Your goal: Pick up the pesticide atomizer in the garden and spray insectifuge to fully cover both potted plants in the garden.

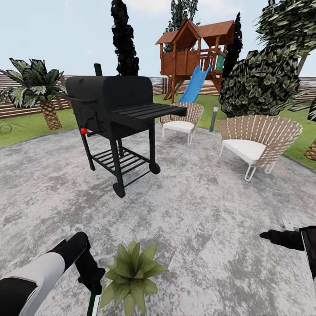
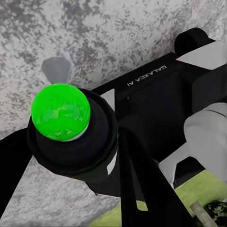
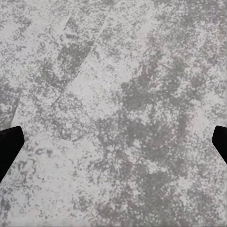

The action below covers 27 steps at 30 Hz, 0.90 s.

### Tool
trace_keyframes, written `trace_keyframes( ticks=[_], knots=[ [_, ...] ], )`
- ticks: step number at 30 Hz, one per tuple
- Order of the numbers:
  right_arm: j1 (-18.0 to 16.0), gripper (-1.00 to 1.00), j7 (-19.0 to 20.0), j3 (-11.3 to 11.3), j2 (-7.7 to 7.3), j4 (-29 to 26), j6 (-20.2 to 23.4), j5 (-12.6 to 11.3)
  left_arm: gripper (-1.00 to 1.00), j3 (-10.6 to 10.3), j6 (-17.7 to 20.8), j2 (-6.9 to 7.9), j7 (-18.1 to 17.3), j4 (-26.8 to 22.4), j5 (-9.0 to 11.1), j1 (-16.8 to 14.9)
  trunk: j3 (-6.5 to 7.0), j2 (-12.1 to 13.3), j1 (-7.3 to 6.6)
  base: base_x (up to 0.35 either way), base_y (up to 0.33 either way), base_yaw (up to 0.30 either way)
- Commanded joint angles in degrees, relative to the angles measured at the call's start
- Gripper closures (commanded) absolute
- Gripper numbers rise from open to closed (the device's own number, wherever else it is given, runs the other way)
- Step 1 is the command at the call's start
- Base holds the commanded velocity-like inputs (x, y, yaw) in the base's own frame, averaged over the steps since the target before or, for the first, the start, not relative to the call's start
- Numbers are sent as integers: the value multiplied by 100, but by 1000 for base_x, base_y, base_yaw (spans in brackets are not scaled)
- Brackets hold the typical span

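Grey mottled patio spreads past the black grill and chairs. One potted plant sits just beside the left gripper — pinching the pesticide atomizer, seemingly ready to spray it. Right gripper hangs spread over bare paving.
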Motion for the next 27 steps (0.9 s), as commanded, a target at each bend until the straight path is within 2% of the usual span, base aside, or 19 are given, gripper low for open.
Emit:
trace_keyframes(
  ticks=[1,7,14,17,18,20,23,27],
  knots=[
    [-4,-100,58,-11,2,-5,12,60,100,14,39,1,-54,-13,-58,-1,-25,-43,21,0,0,0],
    [-2,-100,59,-11,2,-5,12,60,100,14,39,1,-54,-19,-58,-1,-135,-284,153,0,0,0],
    [-3,-100,62,-11,2,0,12,60,100,8,39,17,-38,-21,-73,-1,-154,-284,153,0,0,33],
    [-3,-100,64,-11,2,-3,12,60,100,5,35,13,58,-21,-175,-1,-174,-284,153,0,0,133],
    [-2,-100,63,-11,2,-4,12,60,100,5,37,11,170,-21,-289,-1,-181,-284,153,0,0,143],
    [-2,-100,62,-11,2,-5,12,60,100,4,38,7,347,-21,-384,-1,-192,-284,153,0,0,112],
    [-2,-100,61,-11,2,-5,12,60,100,-2,39,1,544,-21,-439,-1,-198,-284,153,0,0,38],
    [-2,-100,61,-11,2,-5,12,60,100,-3,39,-9,590,-21,-449,-1,-271,-444,241,0,0,7]
  ],
)
